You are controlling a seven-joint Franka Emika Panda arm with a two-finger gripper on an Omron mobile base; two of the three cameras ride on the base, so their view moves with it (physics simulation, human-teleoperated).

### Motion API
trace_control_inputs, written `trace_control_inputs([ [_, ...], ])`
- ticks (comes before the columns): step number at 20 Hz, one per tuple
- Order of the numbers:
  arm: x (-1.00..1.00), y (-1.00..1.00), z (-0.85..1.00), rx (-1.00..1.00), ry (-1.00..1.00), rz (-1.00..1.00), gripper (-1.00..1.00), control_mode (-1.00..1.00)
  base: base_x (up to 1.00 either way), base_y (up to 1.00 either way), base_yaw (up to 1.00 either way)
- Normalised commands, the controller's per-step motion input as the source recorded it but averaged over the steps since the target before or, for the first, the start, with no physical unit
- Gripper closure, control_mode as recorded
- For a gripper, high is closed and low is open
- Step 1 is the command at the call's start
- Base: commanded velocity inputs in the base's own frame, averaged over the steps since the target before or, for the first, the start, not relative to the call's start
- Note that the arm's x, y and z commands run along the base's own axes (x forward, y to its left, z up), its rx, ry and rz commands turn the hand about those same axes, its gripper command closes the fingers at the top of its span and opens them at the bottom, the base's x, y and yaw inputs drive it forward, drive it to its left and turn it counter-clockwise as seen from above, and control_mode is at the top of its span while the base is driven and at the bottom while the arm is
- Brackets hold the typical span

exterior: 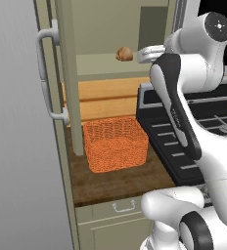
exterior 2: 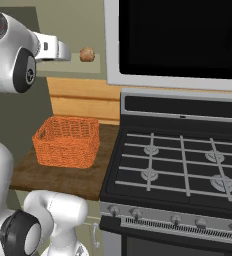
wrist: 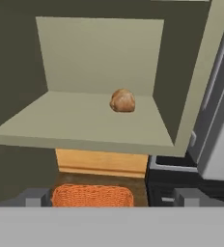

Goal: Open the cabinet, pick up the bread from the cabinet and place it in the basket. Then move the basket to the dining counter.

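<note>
The sage-green cabinet (exterior: 105,66) stands open, its door (exterior: 69,73) swung out to the left with the silver bar handle (exterior: 48,78) on it. The small tan bread (exterior: 124,54) (exterior 2: 87,54) (wrist: 122,100) lies on the cabinet's shelf (wrist: 85,120) towards its right rear. My gripper (exterior: 148,52) (exterior 2: 63,50) (wrist: 113,198) hovers just outside the shelf's front, level with the bread, open with nothing between its fingers. The orange basket (exterior: 115,144) (exterior 2: 67,141) (wrist: 92,196) rests on the dark wood counter below the cabinet. The dining counter is out of view.
A black gas stove (exterior 2: 178,160) (exterior: 184,122) with grates sits right of the basket. A dark-fronted appliance (exterior 2: 178,35) hangs above it, beside the cabinet. A pale drawer with a wire pull (exterior: 124,207) is under the counter. My own arm crosses the right of the left base view.
</note>
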Motion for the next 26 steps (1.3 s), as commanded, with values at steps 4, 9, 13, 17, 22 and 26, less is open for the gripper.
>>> trace_control_inputs([
  [4,0.50,0.00,-0.04,-0.01,0.00,-0.04,-1.00,-1.00,0.00,0.00,0.00],
  [9,0.61,0.00,-0.13,0.00,0.00,-0.01,-1.00,-1.00,0.00,0.00,0.00],
  [13,0.66,0.00,-0.18,0.00,0.00,0.00,-1.00,-1.00,0.00,0.00,0.00],
  [17,0.69,0.00,-0.17,0.00,0.00,0.00,-1.00,-1.00,0.00,0.00,0.00],
  [22,0.63,0.00,-0.14,0.00,0.00,0.00,-1.00,-1.00,0.00,0.00,0.00],
  [26,0.60,0.00,-0.01,0.00,0.02,0.00,-1.00,-1.00,0.00,0.00,0.00],
])
